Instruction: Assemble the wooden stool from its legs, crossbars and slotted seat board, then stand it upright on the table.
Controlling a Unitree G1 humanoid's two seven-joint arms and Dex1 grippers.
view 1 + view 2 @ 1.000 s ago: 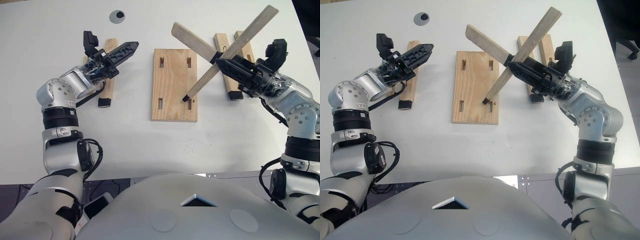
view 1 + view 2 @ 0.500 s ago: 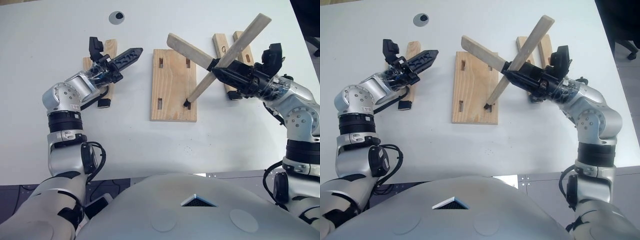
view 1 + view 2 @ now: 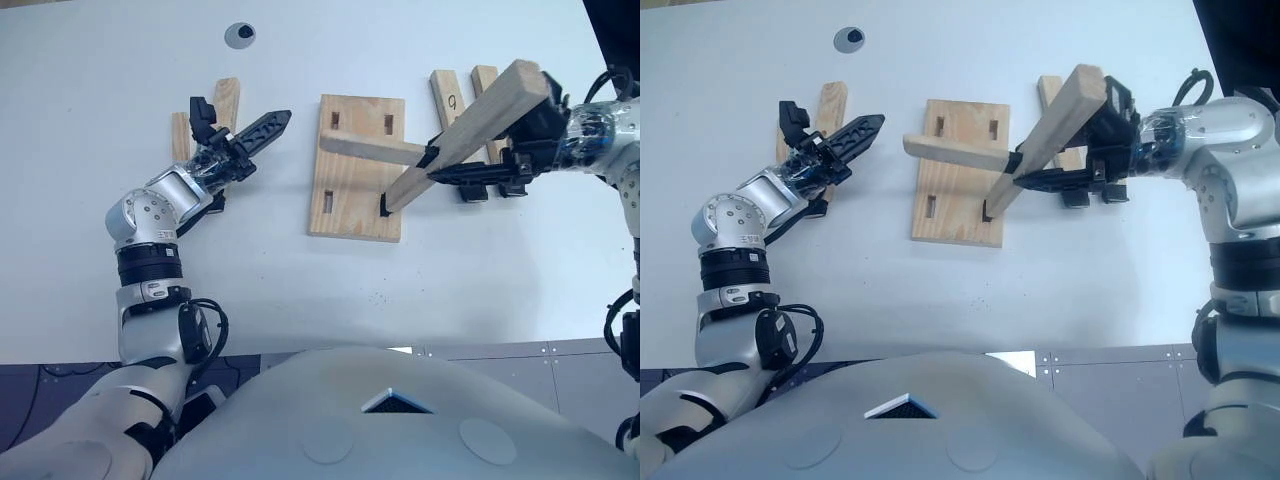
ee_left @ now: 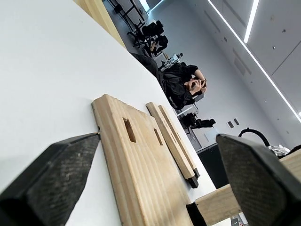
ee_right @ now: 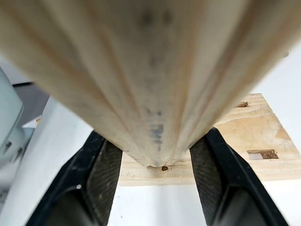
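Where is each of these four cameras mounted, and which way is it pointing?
Left eye view: on the head, looking down at the white table; left gripper and right gripper show.
Right eye view: beside it, same scene.
Left wrist view: low over the table, facing the seat board between the open fingers of the left gripper.
Right wrist view: looking along the wooden leg clamped in the right gripper.
Shared: both wrist views catch the seat board.

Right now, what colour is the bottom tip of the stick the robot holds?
Black tip on a pale wooden leg; left eye view shows it best.
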